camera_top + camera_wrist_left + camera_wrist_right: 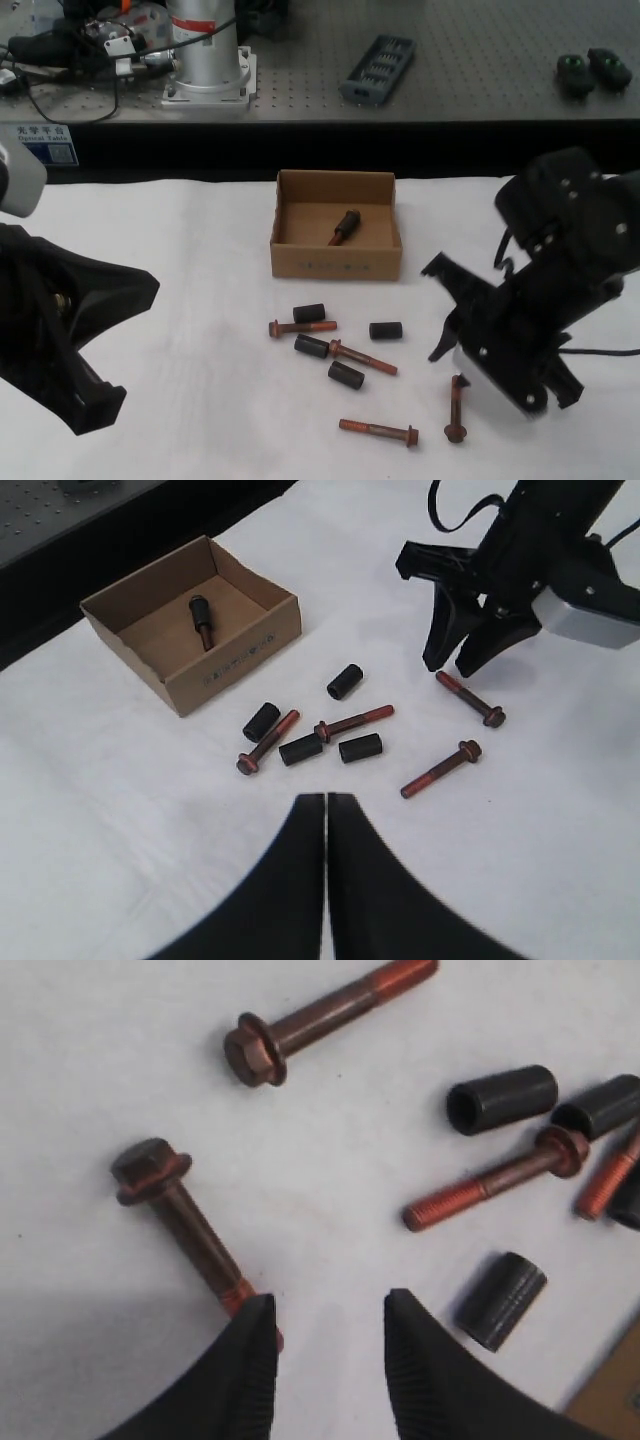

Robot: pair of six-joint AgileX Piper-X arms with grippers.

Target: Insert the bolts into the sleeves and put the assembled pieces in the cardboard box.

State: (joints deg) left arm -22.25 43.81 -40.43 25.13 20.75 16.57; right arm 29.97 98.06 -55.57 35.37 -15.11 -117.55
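On the right side of the white cloth [150, 240] the right arm [570, 250] leans in from the right edge, with its wrist pitched down toward the middle. The right gripper [325, 1325] is spread and holds nothing. Its fingers stand over bare cloth at the threaded end of a bolt [185, 1220]. One fingertip [250, 1330] overlaps that threaded tip; contact cannot be judged.

The left arm [50, 330] is held high at the left edge, well apart from the parts. The left gripper [326, 825] is pressed together and empty, pointing across the cloth toward the loose parts.

The box [335, 265] is mid-cloth toward the far edge, open on top. One assembled piece [345, 226] lies on its floor.

The loose parts lie between the box and the near edge:
- A second bolt [300, 327] lies just beside a sleeve [309, 312].
- A third bolt [365, 357] has its head against another sleeve [312, 346].
- A fourth bolt [378, 431] lies nearest the near edge.
- Two more sleeves [385, 330] [346, 375] lie apart from the rest.

The right wrist view gives the ribbed inner faces of the fingers and the flanged hex heads of the bolts. The left wrist view gives the thin seam between the closed left fingers, with the right gripper hanging over its bolt. In the high view the left arm is a dark bulk.
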